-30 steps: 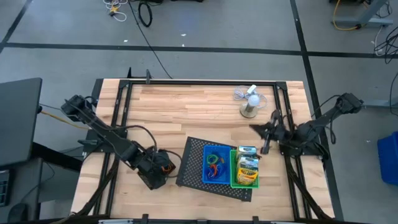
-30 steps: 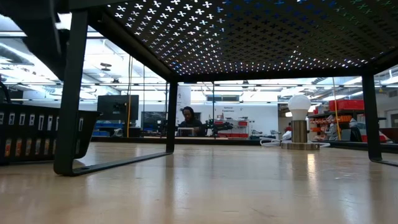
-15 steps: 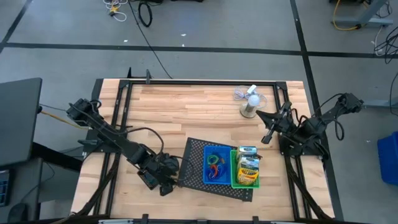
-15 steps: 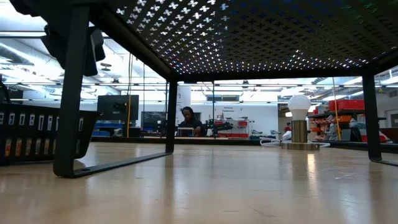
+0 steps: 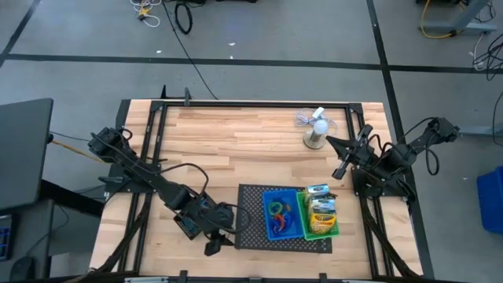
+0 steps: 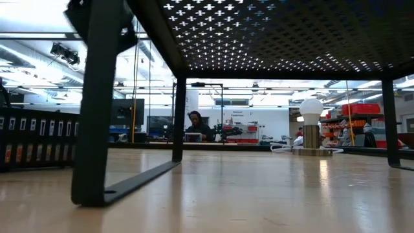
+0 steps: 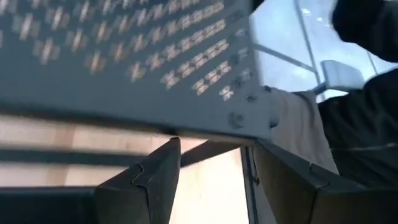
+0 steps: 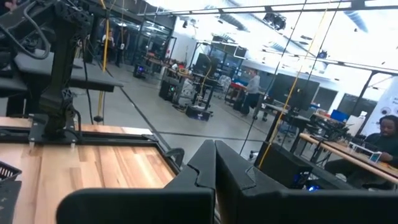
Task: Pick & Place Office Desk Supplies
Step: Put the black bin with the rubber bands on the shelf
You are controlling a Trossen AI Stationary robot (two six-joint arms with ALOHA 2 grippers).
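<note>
A black mesh tray (image 5: 251,229) stands on its legs near the table's front edge. On it sit a blue bin (image 5: 267,226) with coloured rubber-band loops (image 5: 279,211) and a green bin (image 5: 306,232) with a yellow crayon box (image 5: 321,212). A green-white box (image 5: 317,191) lies at the green bin's far end. My left gripper (image 5: 224,237) is at the tray's near left corner, part open. My right gripper (image 5: 340,163) hangs shut above the table's right side, near the white lamp (image 5: 316,132), touching nothing. My left gripper's two fingers are just off the tray's near left corner, where the mesh top meets the leg (image 7: 249,140). The fingers (image 7: 155,180) come slanting down from the table's left. The tray stands on the table on its legs, its top level.
The low view looks out from under the tray, its leg (image 6: 97,129) close on the left. The lamp (image 6: 311,126) and its cord lie at the far right. Bare wood stretches across the table's middle and far left. Black frame rails (image 5: 149,149) run along the table's sides.
My left gripper has gone toward the table's right and near edges and has turned. The tray has turned with it from skewed to square with the table's front edge and slid right, bins still on it. My right gripper has risen a little and rolled.
</note>
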